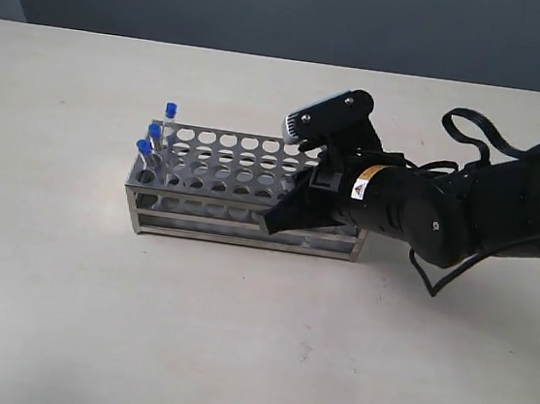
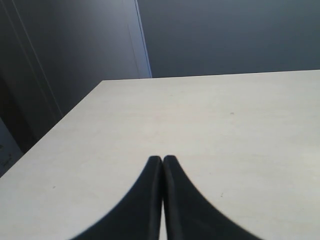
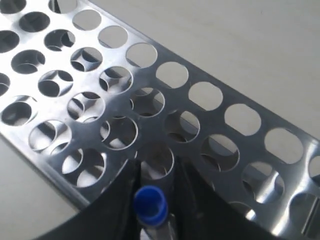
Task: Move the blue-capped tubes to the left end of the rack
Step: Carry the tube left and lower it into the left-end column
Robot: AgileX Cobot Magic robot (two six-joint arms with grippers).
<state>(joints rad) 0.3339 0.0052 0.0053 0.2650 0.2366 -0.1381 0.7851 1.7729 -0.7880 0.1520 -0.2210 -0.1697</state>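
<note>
The steel rack stands mid-table. Three blue-capped tubes stand in holes at its left end. My right gripper hangs over the rack's right front part. In the right wrist view a fourth blue-capped tube sits between the right gripper's fingers, standing in a hole of the rack near its front edge. In the exterior view my arm hides this tube. The left gripper is shut on nothing above bare table, and it is out of the exterior view.
The pale table spreads on all sides of the rack. A dark wall runs behind the table's far edge. In the left wrist view the table's corner and edge lie ahead of the shut fingers.
</note>
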